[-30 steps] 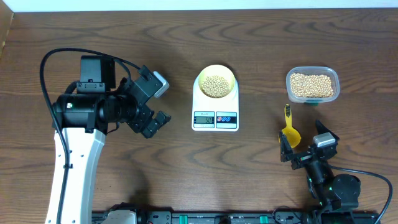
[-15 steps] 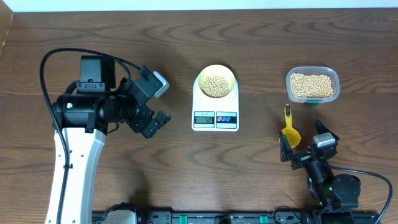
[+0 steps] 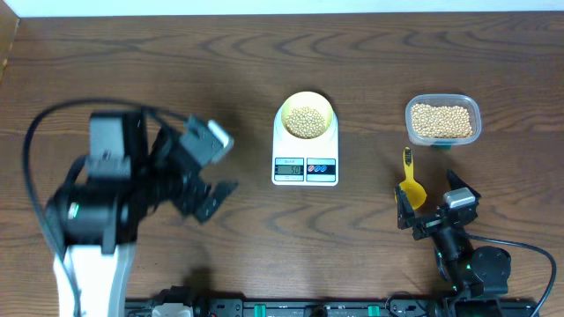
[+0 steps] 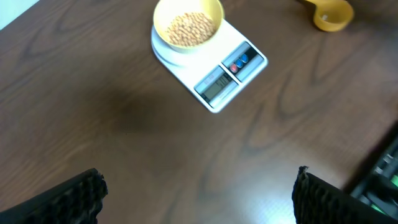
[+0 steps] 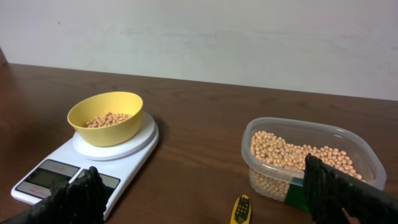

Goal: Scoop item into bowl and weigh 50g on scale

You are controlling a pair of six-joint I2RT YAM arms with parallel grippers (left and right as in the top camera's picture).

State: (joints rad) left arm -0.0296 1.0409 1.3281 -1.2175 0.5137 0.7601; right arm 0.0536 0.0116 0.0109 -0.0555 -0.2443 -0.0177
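The pale-yellow bowl (image 3: 306, 117) sits on the white scale (image 3: 305, 157) at the table's middle and holds beige beans (image 3: 306, 121). Bowl (image 4: 188, 26) and scale (image 4: 219, 76) also show in the left wrist view, and the bowl (image 5: 106, 117) on the scale (image 5: 87, 163) in the right wrist view. More beans fill the clear tub (image 3: 442, 120), also seen in the right wrist view (image 5: 309, 159). My left gripper (image 3: 211, 192) is open and empty, left of the scale. My right gripper (image 3: 434, 210) is open and empty, near the front edge.
A bright yellow scoop (image 3: 411, 181) lies on the table between the tub and my right gripper; its handle tip shows in the right wrist view (image 5: 241, 210) and its cup in the left wrist view (image 4: 329, 14). A pale wall stands behind the table.
My left arm has pulled back toward the front-left, away from the scale. The right arm, bowl, scale, scoop and tub have not moved.
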